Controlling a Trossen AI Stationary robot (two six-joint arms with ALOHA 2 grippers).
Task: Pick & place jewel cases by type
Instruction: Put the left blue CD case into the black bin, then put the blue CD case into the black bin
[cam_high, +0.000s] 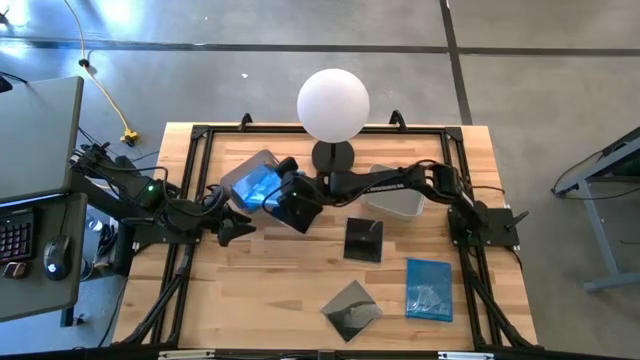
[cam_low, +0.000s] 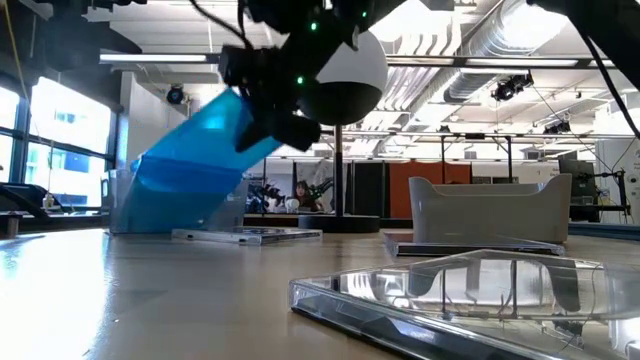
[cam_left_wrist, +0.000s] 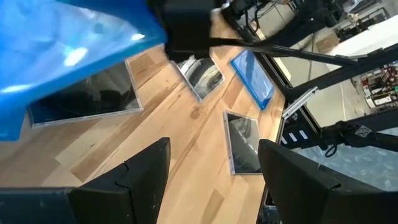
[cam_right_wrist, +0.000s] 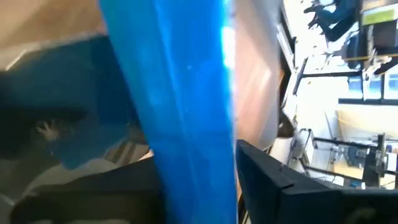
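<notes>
My right gripper (cam_high: 285, 195) reaches across the table and is shut on a translucent blue jewel case (cam_low: 190, 160), which slants over the left grey bin (cam_high: 240, 172). Something dark blue (cam_right_wrist: 62, 93) lies under it in the right wrist view. My left gripper (cam_left_wrist: 211, 177) hovers open just near of that bin, touching nothing. Three dark cases lie flat on the table (cam_left_wrist: 81, 99) (cam_left_wrist: 202, 78) (cam_left_wrist: 242, 143). Two of them show from above (cam_high: 363, 240) (cam_high: 352, 308). Another blue case (cam_high: 430, 290) lies flat at the near right. My right gripper pinches the blue case between its two fingers at its upper edge (cam_low: 245, 105), coming from the table's right and slanting down. The case hangs tilted below the fingers (cam_right_wrist: 267, 180). Its lower end (cam_low: 135, 215) dips at the left bin; whether it touches there I cannot tell.
A second grey bin (cam_high: 395, 192) stands right of centre at the far side. A white globe lamp on a black stand (cam_high: 333, 105) rises between the bins. A black frame (cam_high: 200, 135) borders the wooden table. Bare wood (cam_high: 270, 290) lies at the near left.
</notes>
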